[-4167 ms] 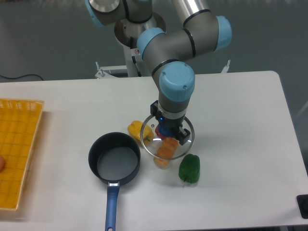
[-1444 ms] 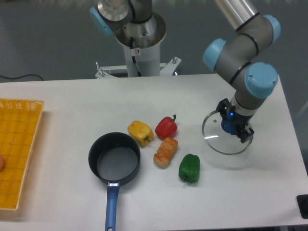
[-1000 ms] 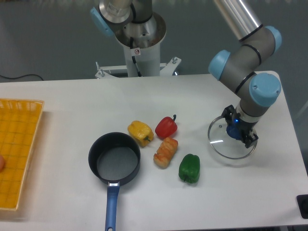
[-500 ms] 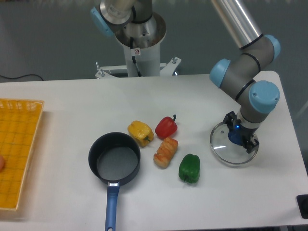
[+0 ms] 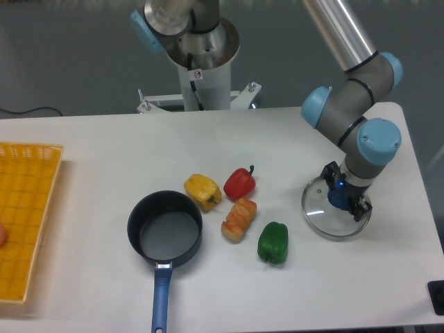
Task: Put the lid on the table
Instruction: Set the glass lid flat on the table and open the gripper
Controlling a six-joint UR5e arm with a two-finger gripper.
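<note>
The round glass lid (image 5: 320, 215) with a thin metal rim lies flat on the white table (image 5: 104, 146), at the right side. My gripper (image 5: 341, 199) points straight down over the lid's centre, its fingers on either side of the blue knob (image 5: 337, 199). The jaws look closed on the knob, and the arm's wrist hides most of the grip.
A dark pot (image 5: 164, 229) with a blue handle stands left of centre. A yellow pepper (image 5: 202, 191), a red pepper (image 5: 240, 184), an orange food piece (image 5: 238, 219) and a green pepper (image 5: 273, 242) lie between pot and lid. A yellow grid tray (image 5: 24, 215) sits at the left edge.
The gripper carried the lid from above the peppers to the right side of the table and lowered it. Over the last half second it has barely moved; the lid now rests flat.
</note>
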